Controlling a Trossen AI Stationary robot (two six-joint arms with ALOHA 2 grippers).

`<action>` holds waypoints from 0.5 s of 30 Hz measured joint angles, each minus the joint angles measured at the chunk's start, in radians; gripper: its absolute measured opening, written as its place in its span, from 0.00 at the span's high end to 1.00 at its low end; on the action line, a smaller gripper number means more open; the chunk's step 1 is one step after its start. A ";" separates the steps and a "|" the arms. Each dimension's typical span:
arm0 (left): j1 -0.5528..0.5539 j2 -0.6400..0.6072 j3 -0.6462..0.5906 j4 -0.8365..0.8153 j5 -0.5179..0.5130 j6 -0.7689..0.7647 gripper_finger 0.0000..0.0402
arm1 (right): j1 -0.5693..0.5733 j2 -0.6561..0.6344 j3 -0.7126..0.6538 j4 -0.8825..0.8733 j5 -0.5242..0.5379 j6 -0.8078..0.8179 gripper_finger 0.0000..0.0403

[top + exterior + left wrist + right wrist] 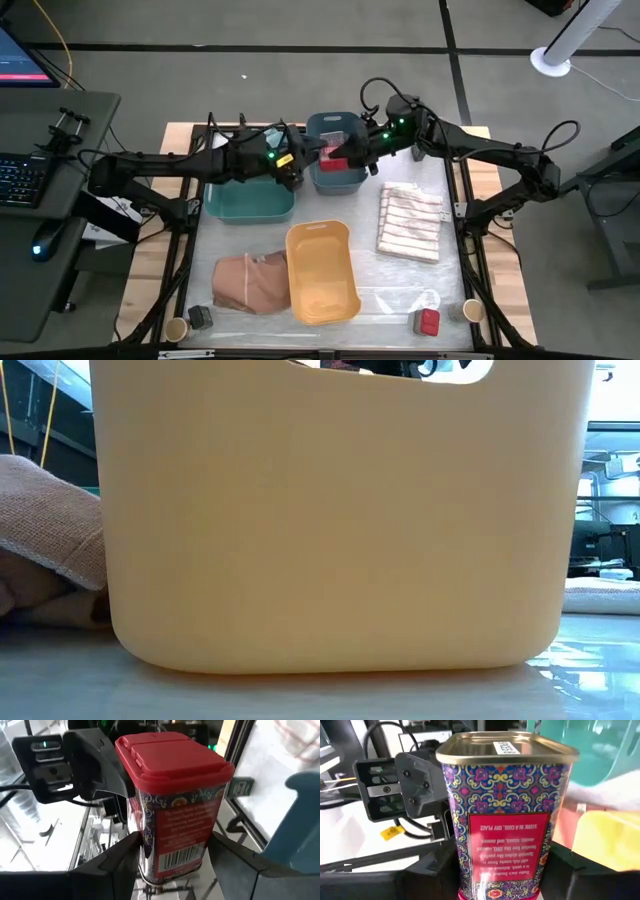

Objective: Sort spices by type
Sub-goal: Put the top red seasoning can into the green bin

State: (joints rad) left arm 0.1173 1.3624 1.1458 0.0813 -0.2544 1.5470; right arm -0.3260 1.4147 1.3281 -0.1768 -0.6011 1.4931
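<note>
A red-lidded spice tin (pixel 332 158) with a patterned body is held in the air between my two grippers, above the near-left part of the blue bin (pixel 338 178). My left gripper (pixel 303 166) (pixel 175 857) comes from the table's left and is part open around the tin's base end. My right gripper (pixel 352 157) (pixel 500 882) comes from the right and is shut on its lid end. On the table's near edge stand a second red box (pixel 428 321), a dark grey box (pixel 200 317) and two tan jars (pixel 176 328) (pixel 472 311). My left gripper has the tin's barcode end (pixel 172 862) between its two part-open fingers (pixel 120 857), one by each side wall, coming level from the table's left. The tin is lifted clear, with its red lid (pixel 170 752) pointing away from this gripper. My right gripper has the tin's lid end (pixel 470 892) between its two fingers (pixel 415 882), coming level from the table's right. The tin's metal bottom (pixel 507 747) points away from it, toward the left gripper. The exact contact is cut off by the picture's edge.
A green bin (pixel 250 197) sits left of the blue one. A yellow bin (pixel 322 272) (pixel 340 520) lies near the middle front and fills the low view. A striped cloth (pixel 410 222) lies on the right, a tan cloth (pixel 250 283) (pixel 45 530) at the front left.
</note>
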 joint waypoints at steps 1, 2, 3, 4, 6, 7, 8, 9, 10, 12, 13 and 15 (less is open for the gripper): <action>-0.001 0.000 0.000 0.000 0.014 0.000 0.47 | 0.000 0.000 0.000 -0.002 -0.018 0.002 0.52; -0.001 0.000 0.000 0.002 0.032 0.001 0.47 | 0.000 0.000 0.000 -0.001 -0.035 0.008 0.52; -0.001 0.001 0.000 0.008 0.049 0.007 0.47 | 0.002 0.000 0.000 0.002 -0.049 0.016 0.52; -0.001 0.000 0.000 0.014 0.063 0.018 0.47 | 0.005 0.000 0.000 0.006 -0.065 0.024 0.52; -0.002 0.000 0.000 0.022 0.085 0.042 0.47 | 0.008 0.000 0.000 0.015 -0.104 0.028 0.52; -0.002 0.000 0.000 0.024 0.102 0.052 0.47 | 0.012 0.000 0.000 0.021 -0.124 0.029 0.53; -0.002 0.000 0.000 0.028 0.124 0.058 0.47 | 0.017 0.000 0.000 0.027 -0.142 0.033 0.53; -0.002 0.000 0.000 0.033 0.145 0.062 0.47 | 0.022 0.000 0.000 0.032 -0.159 0.038 0.53; -0.003 0.000 0.000 0.040 0.163 0.062 0.47 | 0.027 0.000 0.000 0.036 -0.173 0.043 0.53; -0.006 0.001 0.000 0.058 0.181 0.063 0.47 | 0.034 0.000 0.000 0.041 -0.186 0.044 0.53; -0.011 0.002 -0.001 0.067 0.177 0.062 0.47 | 0.036 0.000 0.000 0.044 -0.187 0.044 0.53; -0.014 0.004 -0.002 0.088 0.172 0.047 0.47 | 0.040 0.000 0.000 0.050 -0.185 0.038 0.52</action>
State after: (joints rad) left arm 0.1028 1.3663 1.1442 0.1693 -0.0820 1.5936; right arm -0.2859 1.4143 1.3281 -0.1266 -0.7861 1.5315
